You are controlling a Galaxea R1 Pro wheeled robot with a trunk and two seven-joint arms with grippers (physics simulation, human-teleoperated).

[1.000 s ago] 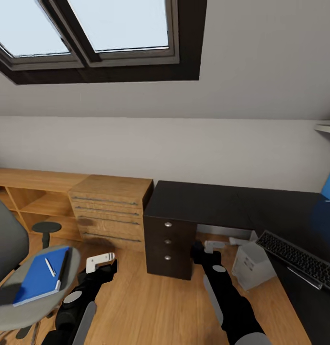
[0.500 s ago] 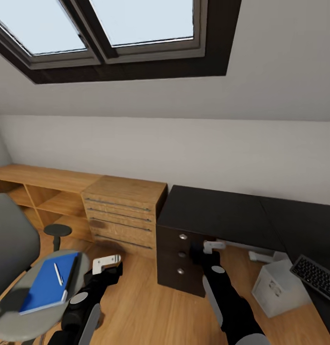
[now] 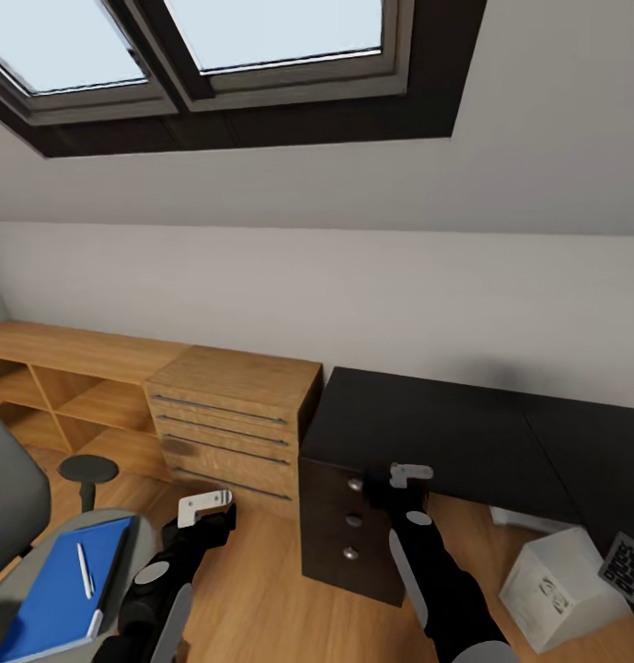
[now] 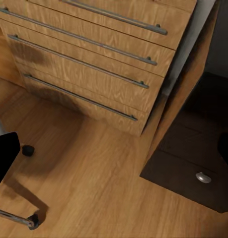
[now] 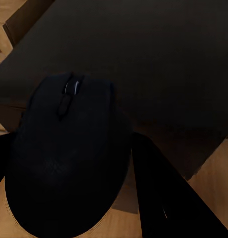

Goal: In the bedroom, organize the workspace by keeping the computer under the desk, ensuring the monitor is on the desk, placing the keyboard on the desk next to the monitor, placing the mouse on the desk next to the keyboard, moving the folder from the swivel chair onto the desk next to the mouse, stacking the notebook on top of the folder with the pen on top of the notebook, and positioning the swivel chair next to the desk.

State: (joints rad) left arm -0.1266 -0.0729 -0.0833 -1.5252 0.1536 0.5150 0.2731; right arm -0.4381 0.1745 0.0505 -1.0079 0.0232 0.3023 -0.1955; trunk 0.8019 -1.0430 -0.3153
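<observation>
A black mouse (image 5: 69, 144) sits between the dark fingers (image 5: 158, 193) of my right gripper (image 5: 79, 173), which is shut on it. That gripper (image 3: 405, 479) hangs in front of the black desk (image 3: 427, 424), level with its top drawer knob. My left gripper (image 3: 206, 506) is open and holds nothing, above the wooden floor. At lower left, the grey swivel chair (image 3: 13, 497) carries the blue folder (image 3: 50, 594) with the white pen (image 3: 82, 570) on it. The white computer (image 3: 560, 589) stands on the floor under the desk. A corner of the keyboard (image 3: 631, 571) shows at the right edge. The monitor is out of view.
A light wooden drawer cabinet (image 3: 229, 419) stands against the wall left of the desk, with open wooden shelves (image 3: 68, 387) further left. The chair's black armrest (image 3: 86, 470) rises between chair and cabinet. Skylight windows (image 3: 215, 37) sit in the sloped ceiling.
The camera has moved, so desk, computer and keyboard slide right and the chair drops toward the lower left corner. Both arms keep their pose, and the mouse stays in the right gripper.
</observation>
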